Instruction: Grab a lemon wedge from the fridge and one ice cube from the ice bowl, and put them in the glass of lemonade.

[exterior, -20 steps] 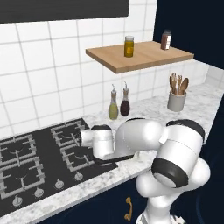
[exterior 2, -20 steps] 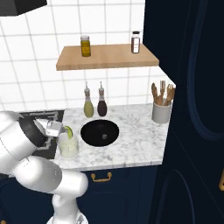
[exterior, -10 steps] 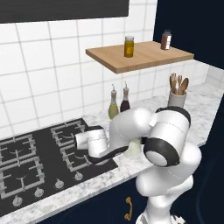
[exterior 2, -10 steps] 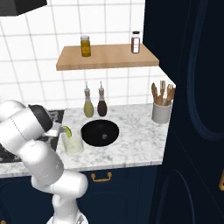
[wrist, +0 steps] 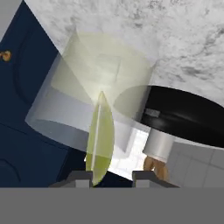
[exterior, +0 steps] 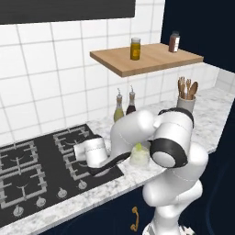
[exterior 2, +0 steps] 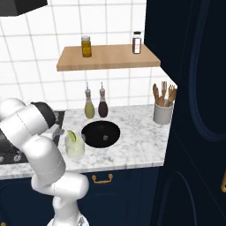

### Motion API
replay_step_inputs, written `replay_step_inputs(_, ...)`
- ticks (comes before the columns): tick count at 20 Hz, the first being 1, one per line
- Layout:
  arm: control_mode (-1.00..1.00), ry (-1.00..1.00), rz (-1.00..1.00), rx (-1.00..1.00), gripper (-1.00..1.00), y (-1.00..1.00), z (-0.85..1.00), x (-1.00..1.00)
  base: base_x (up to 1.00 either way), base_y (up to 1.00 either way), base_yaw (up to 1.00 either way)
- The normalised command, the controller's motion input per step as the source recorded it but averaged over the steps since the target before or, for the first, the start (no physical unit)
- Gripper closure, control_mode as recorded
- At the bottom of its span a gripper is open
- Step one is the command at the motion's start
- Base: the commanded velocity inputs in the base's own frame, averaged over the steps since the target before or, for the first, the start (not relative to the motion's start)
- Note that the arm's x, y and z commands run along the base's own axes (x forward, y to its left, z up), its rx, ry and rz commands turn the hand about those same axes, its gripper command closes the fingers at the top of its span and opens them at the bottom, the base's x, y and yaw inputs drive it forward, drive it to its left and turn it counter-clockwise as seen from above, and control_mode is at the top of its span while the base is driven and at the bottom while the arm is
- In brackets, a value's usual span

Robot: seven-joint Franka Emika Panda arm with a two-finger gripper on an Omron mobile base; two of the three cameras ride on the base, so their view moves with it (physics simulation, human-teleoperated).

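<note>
The glass of lemonade (exterior 2: 75, 148) stands on the marble counter, left of the ice bowl (exterior 2: 100, 133); in the left base view the glass of lemonade (exterior: 139, 157) sits just right of the hand. A yellow-green lemon wedge (wrist: 99, 135) stands on edge at the rim of the glass of lemonade (wrist: 94, 83). My gripper (wrist: 112, 177) is right behind it, open: the wedge touches the left fingertip (wrist: 81, 177) and a gap shows toward the right one. The lemon wedge (exterior 2: 70, 136) rises above the rim. An ice cube (wrist: 152, 112) lies in the ice bowl (wrist: 188, 118). The fridge is out of view.
A black stove (exterior: 41, 165) lies left of the glass. Two oil bottles (exterior 2: 96, 105) stand at the tiled wall and a utensil crock (exterior 2: 162, 111) at the right. A wooden shelf (exterior 2: 108, 56) with jars hangs above. Navy cabinet fronts (exterior 2: 194, 132) rise on the right.
The arm's elbow has swung over the counter and the hand has shifted a little toward the stove. The wedge and the glass have shifted a little toward the ice bowl.
</note>
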Motion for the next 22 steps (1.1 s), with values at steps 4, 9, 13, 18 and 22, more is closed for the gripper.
replay_step_inputs(4,-1.00,-0.10,0.00,0.00,-1.00,-0.05,0.51,-0.31,0.00,0.00,0.00)
replay_step_inputs(9,-1.00,-0.16,0.00,0.00,-1.00,0.00,0.83,-0.56,0.00,0.00,0.00)
replay_step_inputs(13,-1.00,-0.34,0.00,0.01,-1.00,0.08,1.00,-0.80,0.00,0.00,0.00)
replay_step_inputs(18,-1.00,-0.50,-0.05,0.12,-1.00,0.12,0.85,-0.95,0.00,0.00,0.00)
replay_step_inputs(22,-1.00,-0.45,-0.04,0.18,-1.00,0.00,0.68,-1.00,0.00,0.00,0.00)
